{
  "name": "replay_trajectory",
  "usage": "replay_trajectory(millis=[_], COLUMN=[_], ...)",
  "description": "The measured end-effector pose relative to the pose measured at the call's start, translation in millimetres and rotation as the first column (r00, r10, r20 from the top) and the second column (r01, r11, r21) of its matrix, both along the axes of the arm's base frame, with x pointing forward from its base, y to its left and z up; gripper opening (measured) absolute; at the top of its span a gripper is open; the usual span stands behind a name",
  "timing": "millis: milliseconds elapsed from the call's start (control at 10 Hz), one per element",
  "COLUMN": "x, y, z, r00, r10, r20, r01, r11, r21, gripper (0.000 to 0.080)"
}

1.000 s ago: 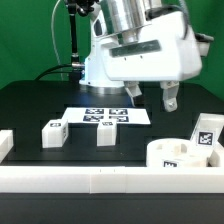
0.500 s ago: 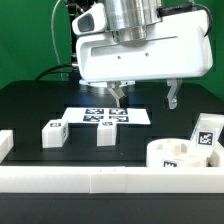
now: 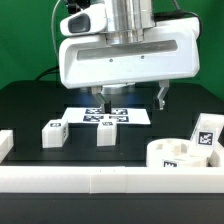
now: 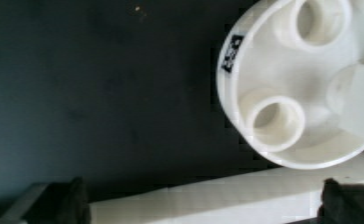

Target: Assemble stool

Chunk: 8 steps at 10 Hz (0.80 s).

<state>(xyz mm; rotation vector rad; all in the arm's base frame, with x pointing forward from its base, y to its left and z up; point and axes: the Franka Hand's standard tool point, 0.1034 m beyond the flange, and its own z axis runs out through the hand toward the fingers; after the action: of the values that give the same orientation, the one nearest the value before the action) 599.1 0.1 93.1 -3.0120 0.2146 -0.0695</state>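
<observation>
The gripper [image 3: 132,98] hangs wide and empty above the table [image 3: 30,105], while the seat [image 3: 180,153] lies flat just beside the front rail [image 3: 100,180] at the exterior view's right, its upturned sockets [image 4: 277,118] plain only from the wrist, and a leg [image 3: 53,133] and a second leg [image 3: 105,134], seen only from outside, stand apart with bare table around them.

Exterior view faces the arm [image 3: 125,50] low across the worktop [image 3: 30,108]; wrist view looks straight down, close (both share the seat [image 3: 172,153]).
</observation>
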Motion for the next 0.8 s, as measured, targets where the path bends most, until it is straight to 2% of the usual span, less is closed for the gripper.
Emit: replay_trajectory(millis=[400, 500, 800], x=[-0.1, -1.5, -23.9], y=[0.5, 0.3, -13.7], z=[-0.7, -1.4, -12.4], r00=[1.000, 0.998, 0.993], r10=[0.005, 0.062, 0.111], r20=[-0.007, -0.006, 0.042], r01=[-0.005, -0.062, -0.106], r11=[1.000, 0.996, 0.987], r21=[-0.002, -0.057, -0.120], gripper=[0.0648, 0.0648, 0.0648])
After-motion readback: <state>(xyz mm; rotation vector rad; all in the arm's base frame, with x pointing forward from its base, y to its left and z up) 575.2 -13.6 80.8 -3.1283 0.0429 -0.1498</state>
